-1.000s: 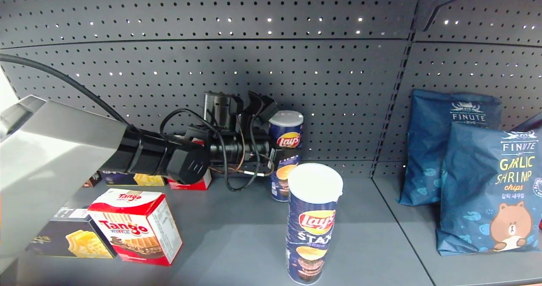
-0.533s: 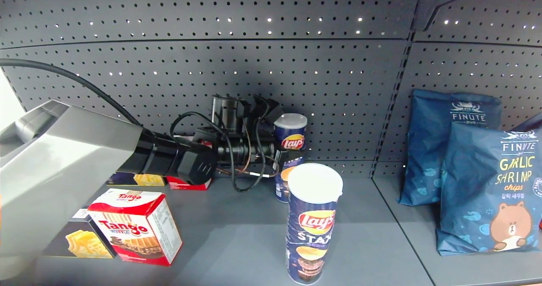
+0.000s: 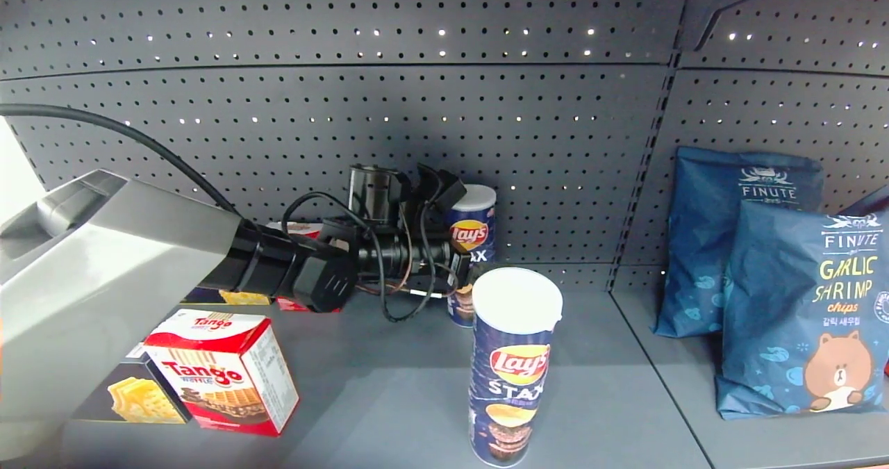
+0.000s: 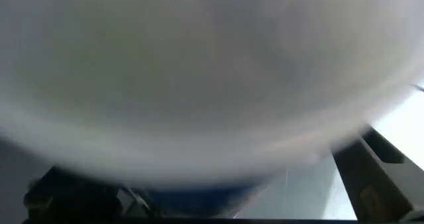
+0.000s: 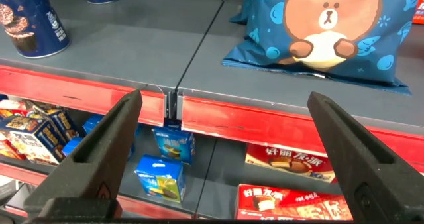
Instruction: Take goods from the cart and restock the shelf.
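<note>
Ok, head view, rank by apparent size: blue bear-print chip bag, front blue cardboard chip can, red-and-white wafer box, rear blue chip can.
1. Blue bear-print chip bag.
2. Front blue chip can and red-and-white wafer box: too close to rank.
3. Rear blue chip can: looks smallest, though it stands farther back and partly hidden.

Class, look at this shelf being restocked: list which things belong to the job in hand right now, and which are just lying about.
In the job: left gripper, open at the rear chip can, upright at the back of the shelf.

Lying about: front chip can, wafer box, cracker box, blue chip bags; right gripper, open, holding nothing.
</note>
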You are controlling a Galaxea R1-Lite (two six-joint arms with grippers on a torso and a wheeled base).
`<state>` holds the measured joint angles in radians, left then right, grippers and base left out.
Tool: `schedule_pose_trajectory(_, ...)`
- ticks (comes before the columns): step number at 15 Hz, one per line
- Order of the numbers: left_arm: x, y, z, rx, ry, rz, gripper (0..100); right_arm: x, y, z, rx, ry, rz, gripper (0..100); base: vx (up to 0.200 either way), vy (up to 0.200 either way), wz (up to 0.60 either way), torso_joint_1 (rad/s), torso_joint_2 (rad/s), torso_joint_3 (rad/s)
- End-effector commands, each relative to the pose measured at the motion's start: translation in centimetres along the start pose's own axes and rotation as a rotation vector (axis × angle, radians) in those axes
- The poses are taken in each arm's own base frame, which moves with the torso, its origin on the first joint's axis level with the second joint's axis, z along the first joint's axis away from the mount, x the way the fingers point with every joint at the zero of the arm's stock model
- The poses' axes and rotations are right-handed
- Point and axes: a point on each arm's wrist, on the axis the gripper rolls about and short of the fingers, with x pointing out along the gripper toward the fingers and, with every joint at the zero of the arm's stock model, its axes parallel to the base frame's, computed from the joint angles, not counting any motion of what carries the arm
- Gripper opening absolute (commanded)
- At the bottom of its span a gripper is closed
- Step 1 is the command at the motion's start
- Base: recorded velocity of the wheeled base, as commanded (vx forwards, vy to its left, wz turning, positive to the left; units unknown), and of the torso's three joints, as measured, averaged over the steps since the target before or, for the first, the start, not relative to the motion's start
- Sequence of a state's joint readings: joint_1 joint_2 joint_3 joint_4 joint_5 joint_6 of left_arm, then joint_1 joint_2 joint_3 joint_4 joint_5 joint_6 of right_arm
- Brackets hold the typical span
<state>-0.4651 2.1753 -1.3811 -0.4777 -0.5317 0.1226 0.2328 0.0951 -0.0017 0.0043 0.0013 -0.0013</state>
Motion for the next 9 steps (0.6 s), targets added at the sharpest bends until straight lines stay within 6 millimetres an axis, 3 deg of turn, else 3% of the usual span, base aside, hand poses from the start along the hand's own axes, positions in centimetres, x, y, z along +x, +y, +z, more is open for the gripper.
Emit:
schedule_pose_trajectory(1,-1.2,-0.5,0.1,0.003,-0.007,0.011,100,0.0,0.0,0.0,0.001,0.002,0.001,100,0.000,0.000,0.00,0.000,0.00,0.000)
schedule_pose_trajectory(9,-5.8,-2.2,0.4,0.003,-0.017,0.067,100,0.0,0.0,0.0,0.000,0.002,0.001,100,0.000,0.000,0.00,0.000,0.00,0.000)
